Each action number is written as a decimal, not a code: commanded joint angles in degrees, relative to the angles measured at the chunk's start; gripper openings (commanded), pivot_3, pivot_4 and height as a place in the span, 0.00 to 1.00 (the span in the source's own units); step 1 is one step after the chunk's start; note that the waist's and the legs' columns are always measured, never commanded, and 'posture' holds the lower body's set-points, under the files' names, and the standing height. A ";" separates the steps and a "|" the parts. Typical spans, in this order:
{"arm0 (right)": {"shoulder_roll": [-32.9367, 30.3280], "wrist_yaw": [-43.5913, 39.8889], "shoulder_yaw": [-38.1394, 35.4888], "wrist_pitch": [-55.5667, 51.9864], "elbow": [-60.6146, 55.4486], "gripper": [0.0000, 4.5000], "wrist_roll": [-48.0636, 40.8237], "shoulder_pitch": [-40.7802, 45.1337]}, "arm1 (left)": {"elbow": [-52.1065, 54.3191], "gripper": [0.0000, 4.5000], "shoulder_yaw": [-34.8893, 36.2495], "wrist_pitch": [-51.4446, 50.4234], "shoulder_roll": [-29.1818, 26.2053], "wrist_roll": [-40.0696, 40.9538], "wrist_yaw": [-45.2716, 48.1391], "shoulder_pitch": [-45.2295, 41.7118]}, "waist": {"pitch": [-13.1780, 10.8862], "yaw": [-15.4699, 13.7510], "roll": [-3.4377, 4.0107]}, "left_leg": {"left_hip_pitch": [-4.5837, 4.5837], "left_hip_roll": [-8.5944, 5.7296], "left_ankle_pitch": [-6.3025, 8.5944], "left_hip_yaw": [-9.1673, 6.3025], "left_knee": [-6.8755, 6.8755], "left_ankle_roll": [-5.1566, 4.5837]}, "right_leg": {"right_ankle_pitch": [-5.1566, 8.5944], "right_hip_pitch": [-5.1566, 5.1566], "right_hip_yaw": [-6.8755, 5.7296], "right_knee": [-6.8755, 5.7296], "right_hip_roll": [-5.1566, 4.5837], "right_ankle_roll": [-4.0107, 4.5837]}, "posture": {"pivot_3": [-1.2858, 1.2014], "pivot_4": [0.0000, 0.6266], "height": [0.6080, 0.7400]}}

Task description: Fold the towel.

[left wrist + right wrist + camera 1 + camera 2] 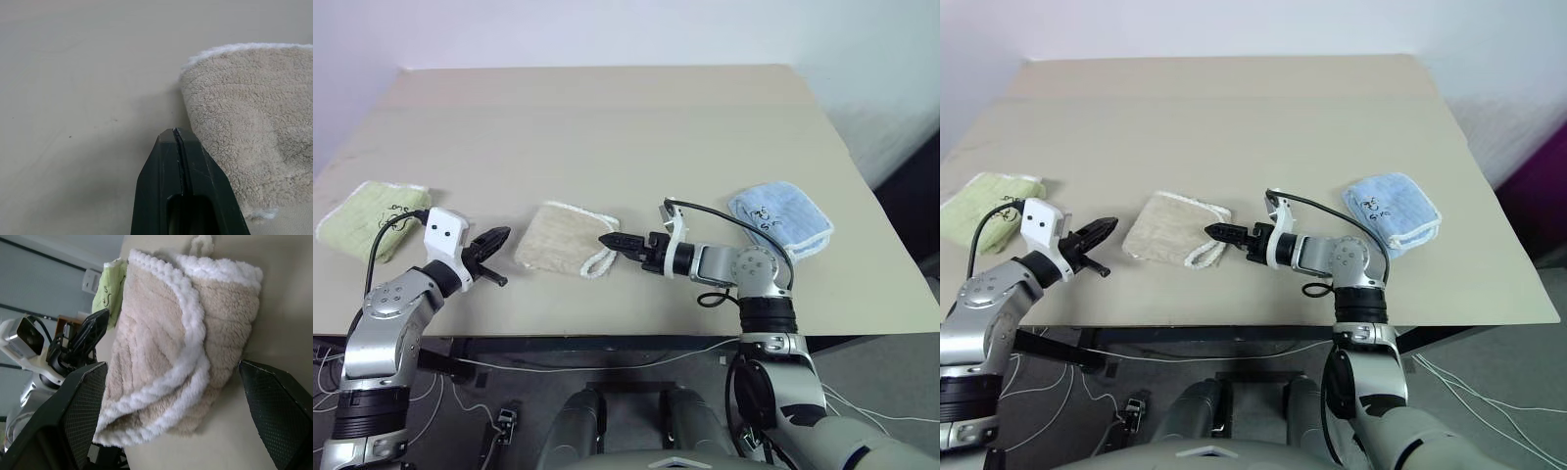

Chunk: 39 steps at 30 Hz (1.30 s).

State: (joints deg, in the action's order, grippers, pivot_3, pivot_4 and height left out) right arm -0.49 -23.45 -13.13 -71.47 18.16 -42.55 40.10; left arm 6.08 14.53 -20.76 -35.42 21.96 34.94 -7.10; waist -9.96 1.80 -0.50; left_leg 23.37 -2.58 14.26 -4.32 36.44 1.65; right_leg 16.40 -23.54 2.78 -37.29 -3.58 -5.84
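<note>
Left eye view: folded towel [563,238] between pressed-together left fingers [489,247] and wide-spread right fingers [83,416].

No text can be read — the dark marks on the towels are illegible.

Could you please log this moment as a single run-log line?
towel: folded, on table | left gripper: shut, beside towel, apart | right gripper: open, at towel's edge, holding nothing | green towel, blue towel: untouched
</note>
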 commanded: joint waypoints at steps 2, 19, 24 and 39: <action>3.41 -0.30 2.35 2.53 5.30 0.99 1.67 3.11 | 3.14 0.00 1.49 1.30 0.02 1.06 0.70 0.13 | 0.03 1.05 -0.05 | -0.03 0.01 -0.02 0.00 -0.07 0.03 | 0.00 -0.01 0.01 -0.01 0.01 0.00 | 0.52 0.24 1.00; 5.89 -2.23 1.69 7.91 14.37 0.42 3.68 8.08 | 6.03 0.00 1.58 0.83 1.10 2.28 1.31 2.30 | 0.05 2.13 -0.04 | 0.05 0.10 -0.06 0.05 -0.26 0.10 | 0.00 -0.21 0.05 0.00 0.07 0.03 | 0.52 0.24 1.00; 5.52 -2.14 0.61 7.87 12.81 0.08 2.78 7.74 | 6.05 0.00 1.26 0.90 1.18 2.34 1.36 2.20 | 0.06 2.15 -0.05 | -0.03 0.11 -0.07 0.05 -0.24 0.12 | -0.01 -0.14 0.05 -0.04 0.08 0.04 | 0.52 0.24 1.00; -11.60 15.59 -26.14 2.01 -11.57 0.00 -13.63 6.59 | 5.21 0.00 -2.13 0.84 3.43 2.16 1.88 1.00 | 0.03 -0.08 -0.01 | 0.12 -0.02 -0.07 0.04 -0.21 0.11 | -0.01 -0.18 0.04 0.05 -0.06 0.03 | 0.52 0.24 1.00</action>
State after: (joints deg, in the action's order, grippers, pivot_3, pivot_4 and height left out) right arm -10.54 -10.61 -35.49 -69.05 10.61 -52.73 45.79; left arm 10.80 13.12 -20.79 -32.16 24.15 36.18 -5.11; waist -9.93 1.72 -0.51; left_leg 23.50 -2.59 14.18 -4.27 36.23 1.75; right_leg 16.39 -23.72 2.82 -37.23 -3.64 -5.81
